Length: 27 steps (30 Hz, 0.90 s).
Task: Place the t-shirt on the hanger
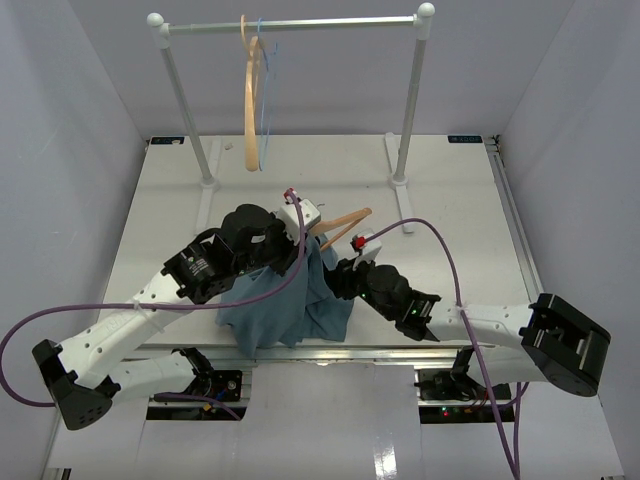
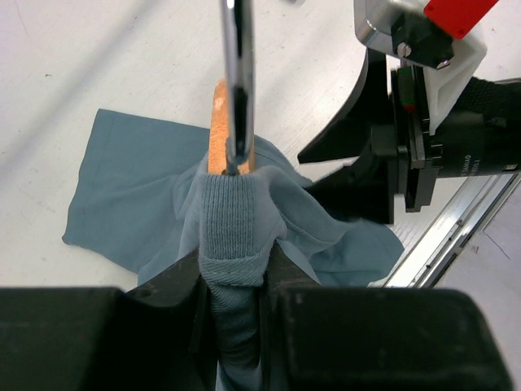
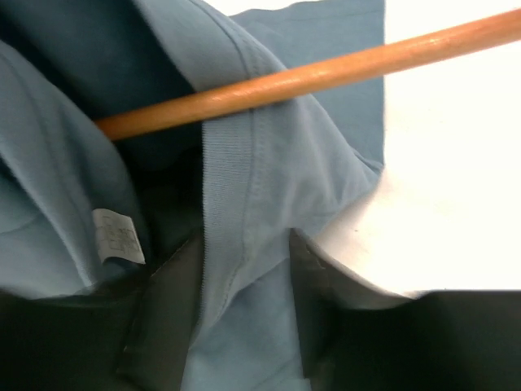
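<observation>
The teal t-shirt [image 1: 275, 315] lies bunched at the table's near edge. The wooden hanger [image 1: 345, 222] pokes out of its neck toward the right. In the left wrist view my left gripper [image 2: 236, 273] is shut on the ribbed collar [image 2: 234, 212], which wraps the hanger's top. The wood [image 2: 218, 122] and the grey metal hook [image 2: 236, 81] rise above it. My right gripper [image 3: 242, 301] stands open astride the collar band of the t-shirt [image 3: 269, 163], one finger [image 3: 167, 305] inside the neck hole and the other outside. The hanger's bar [image 3: 309, 75] crosses above.
A clothes rack [image 1: 300, 22] stands at the back of the table on two posts. A wooden hanger with a tan hook [image 1: 250, 100] and a blue wire hanger [image 1: 268, 90] hang from it. The right arm's wrist [image 2: 423, 122] is close beside the left gripper.
</observation>
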### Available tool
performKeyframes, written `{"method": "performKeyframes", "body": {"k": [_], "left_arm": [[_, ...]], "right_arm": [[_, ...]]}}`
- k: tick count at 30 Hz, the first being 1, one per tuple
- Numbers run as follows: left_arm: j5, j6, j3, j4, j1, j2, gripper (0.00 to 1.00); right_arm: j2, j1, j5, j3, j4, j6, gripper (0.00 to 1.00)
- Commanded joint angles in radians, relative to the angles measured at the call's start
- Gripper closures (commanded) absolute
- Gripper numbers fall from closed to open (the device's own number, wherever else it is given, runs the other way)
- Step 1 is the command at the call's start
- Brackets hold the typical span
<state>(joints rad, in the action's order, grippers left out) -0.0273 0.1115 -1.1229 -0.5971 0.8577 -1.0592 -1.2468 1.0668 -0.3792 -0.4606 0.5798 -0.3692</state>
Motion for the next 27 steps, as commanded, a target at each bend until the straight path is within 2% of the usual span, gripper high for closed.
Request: {"method": "performKeyframes", "body": {"k": [1,4,7,10,17,22,27], "left_arm": [[-0.001,-0.024,-0.02,0.071,0.003,0.063,1.0],[0.025,-0.023,-0.013,0.065,0.001,0.086,1.0],[0.062,-0.014,0.0,0.062,0.003,0.122,1.0],[0.11,-0.001,0.01,0.051,0.002,0.178,1.0],[0.193,0.016,0.023,0.03,0.003,0.204,1.0],[0.196,0.057,0.03,-0.04,0.001,0.197,1.0],[0.15,0.071,0.029,-0.072,0.001,0.217,1.0]], "right_arm": [[-0.014,0.001,-0.08,-0.011,0.085,-0.02,0.9],[-0.008,-0.037,-0.121,0.009,0.111,-0.033,0.92],[0.007,-0.127,-0.057,0.024,0.094,-0.053,0.92],[0.041,-0.279,0.031,0.053,0.095,-0.079,0.92],[0.136,-0.364,0.067,0.069,0.079,-0.029,0.92],[0.194,-0.464,0.11,0.029,0.0,-0.034,0.92],[0.234,-0.621,0.261,0.042,-0.041,-0.068,0.92]]}}
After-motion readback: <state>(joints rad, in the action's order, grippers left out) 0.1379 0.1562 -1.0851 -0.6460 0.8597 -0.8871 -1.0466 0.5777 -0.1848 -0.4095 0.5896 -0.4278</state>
